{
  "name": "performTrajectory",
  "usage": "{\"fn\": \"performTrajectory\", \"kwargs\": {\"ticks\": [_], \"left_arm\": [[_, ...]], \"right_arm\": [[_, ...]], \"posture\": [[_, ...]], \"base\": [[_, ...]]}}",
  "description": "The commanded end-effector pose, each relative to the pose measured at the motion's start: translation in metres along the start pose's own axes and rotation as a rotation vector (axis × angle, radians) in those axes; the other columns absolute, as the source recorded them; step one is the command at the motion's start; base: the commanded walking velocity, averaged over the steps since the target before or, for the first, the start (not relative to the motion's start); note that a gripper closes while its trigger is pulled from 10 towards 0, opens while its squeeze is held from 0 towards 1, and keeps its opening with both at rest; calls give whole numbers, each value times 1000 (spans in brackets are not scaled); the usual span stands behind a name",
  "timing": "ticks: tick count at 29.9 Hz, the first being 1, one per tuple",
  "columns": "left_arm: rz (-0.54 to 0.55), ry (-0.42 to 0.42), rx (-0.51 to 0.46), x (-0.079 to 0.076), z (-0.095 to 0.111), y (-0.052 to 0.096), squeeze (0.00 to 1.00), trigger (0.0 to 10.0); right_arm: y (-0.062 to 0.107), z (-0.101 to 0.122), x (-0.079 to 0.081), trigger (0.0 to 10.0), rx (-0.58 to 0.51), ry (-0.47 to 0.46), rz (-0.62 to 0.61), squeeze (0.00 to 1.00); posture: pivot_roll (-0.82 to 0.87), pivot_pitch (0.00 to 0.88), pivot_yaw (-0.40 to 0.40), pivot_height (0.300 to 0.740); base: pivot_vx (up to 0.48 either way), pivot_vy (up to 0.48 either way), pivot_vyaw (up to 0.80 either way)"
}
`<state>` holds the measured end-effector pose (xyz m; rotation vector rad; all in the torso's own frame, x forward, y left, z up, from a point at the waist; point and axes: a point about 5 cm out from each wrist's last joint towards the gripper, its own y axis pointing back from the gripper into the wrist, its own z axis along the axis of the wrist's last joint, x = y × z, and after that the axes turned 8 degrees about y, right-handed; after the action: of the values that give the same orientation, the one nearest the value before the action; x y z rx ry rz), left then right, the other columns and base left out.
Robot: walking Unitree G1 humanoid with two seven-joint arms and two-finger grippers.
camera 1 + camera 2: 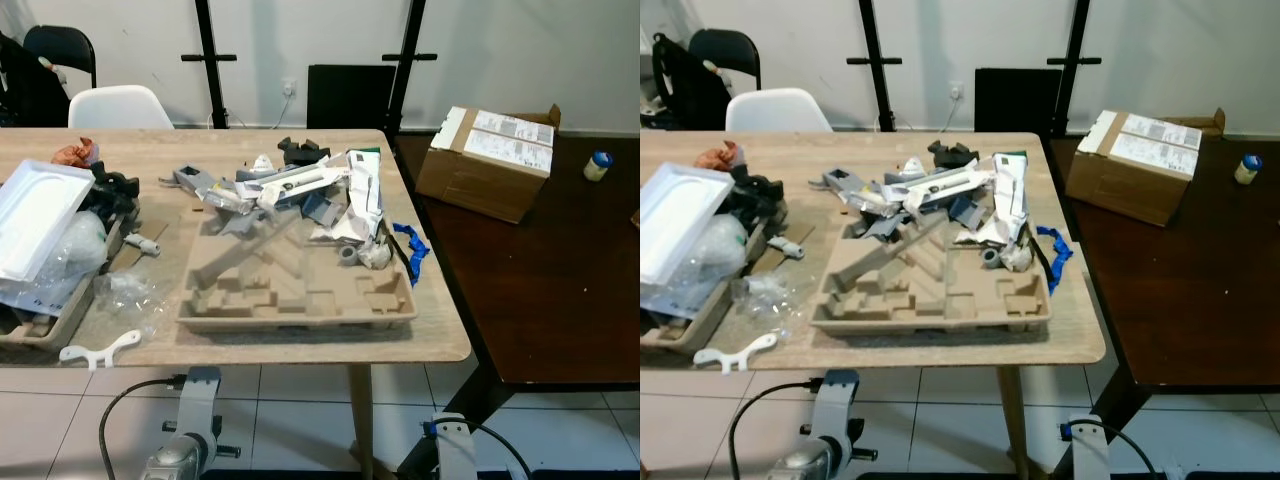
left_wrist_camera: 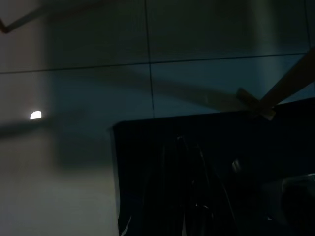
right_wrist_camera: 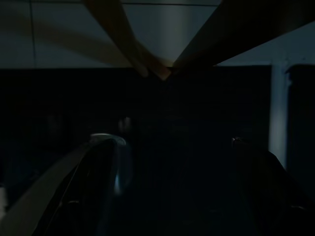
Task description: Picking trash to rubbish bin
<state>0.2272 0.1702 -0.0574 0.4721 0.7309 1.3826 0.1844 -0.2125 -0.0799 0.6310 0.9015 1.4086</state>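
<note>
On the wooden counter (image 1: pixel 440 340), left to right: white plastic tray (image 1: pixel 35 215), crinkled clear film (image 1: pixel 130 295), moulded pulp tray (image 1: pixel 300 295) beneath loose paper and plastic scraps (image 1: pixel 300 190). Judged light, stiff-edged; grip a rim. Both end effectors hang low; finger state cannot be told.

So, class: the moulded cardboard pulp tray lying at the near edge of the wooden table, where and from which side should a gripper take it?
Probably by the near long rim of the pulp tray, coming from the robot's own side. That rim lies flat along the wooden table edge and is bare, while scrap packaging is heaped on the far end. A thin raised lip suits two fingers pinching it.
</note>
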Motion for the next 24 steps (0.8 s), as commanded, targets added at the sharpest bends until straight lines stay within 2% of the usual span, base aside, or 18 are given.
{"fn": "performTrajectory", "kwargs": {"ticks": [1, 7, 12, 16, 20, 24], "left_arm": [[27, -5, 27, 8, -8, 3, 0, 10000], [41, 6, 35, 11, -9, 4, 0, 10000], [57, 37, 54, 15, -17, 7, 0, 10000], [59, 36, 63, 14, -20, 8, 0, 10000], [57, 3, 79, 11, -23, 7, 0, 10000], [39, 34, 88, 9, -26, 7, 0, 10000]], "right_arm": [[0, -3, 2, 10000, 22, 53, 27, 0], [-1, 4, 0, 10000, 12, 95, 28, 0], [-2, 14, -4, 10000, -11, 197, 43, 0], [-1, 15, -7, 10000, -15, 177, 37, 0], [-1, 12, -7, 10000, -6, 188, 43, 0], [-1, 11, -6, 10000, -6, 208, 46, 0]], "posture": [[-66, 52, -25, 740], [-68, 61, -20, 740], [-83, 62, -19, 740], [-79, 52, -30, 740], [-75, 37, -40, 740], [-86, 34, -32, 740]], "base": [[0, 0, 0], [0, 0, 0], [0, 0, 0], [0, 0, 0], [0, -480, 0], [0, -348, 0]]}}
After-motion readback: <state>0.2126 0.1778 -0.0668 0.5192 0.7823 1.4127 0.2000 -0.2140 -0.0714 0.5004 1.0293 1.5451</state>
